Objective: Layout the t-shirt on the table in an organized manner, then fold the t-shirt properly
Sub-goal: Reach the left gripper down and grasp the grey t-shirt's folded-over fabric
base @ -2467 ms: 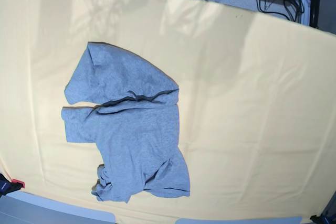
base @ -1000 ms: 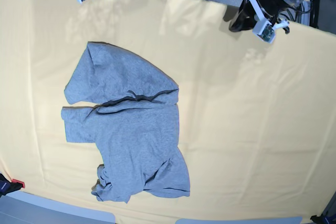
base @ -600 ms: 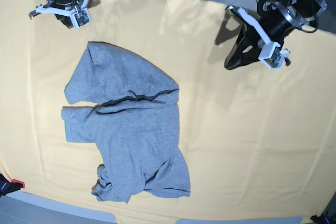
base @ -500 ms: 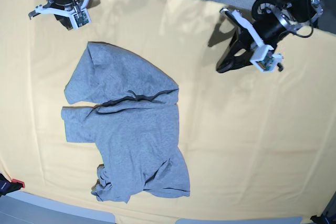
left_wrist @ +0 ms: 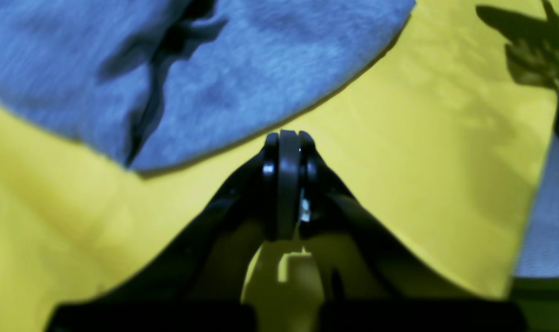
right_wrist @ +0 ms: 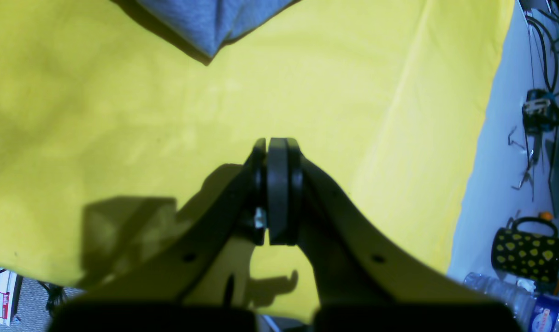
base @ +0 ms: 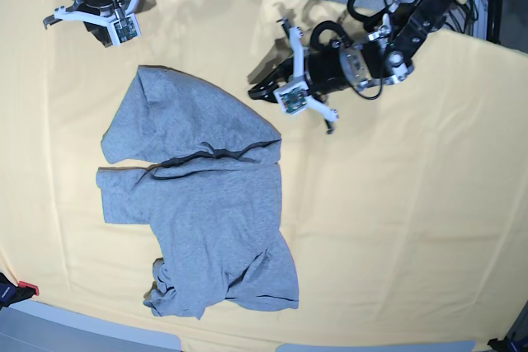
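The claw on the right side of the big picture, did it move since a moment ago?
Yes. The left claw moved through the air above the table toward the t-shirt, from near the far right edge to just beside the shirt's upper edge. It is shut.

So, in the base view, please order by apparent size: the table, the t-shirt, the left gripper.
1. table
2. t-shirt
3. left gripper, though it hangs nearer the camera, which may enlarge it.

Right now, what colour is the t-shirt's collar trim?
Dark, near black, against the grey t-shirt; collar trim is clearest in the base view.
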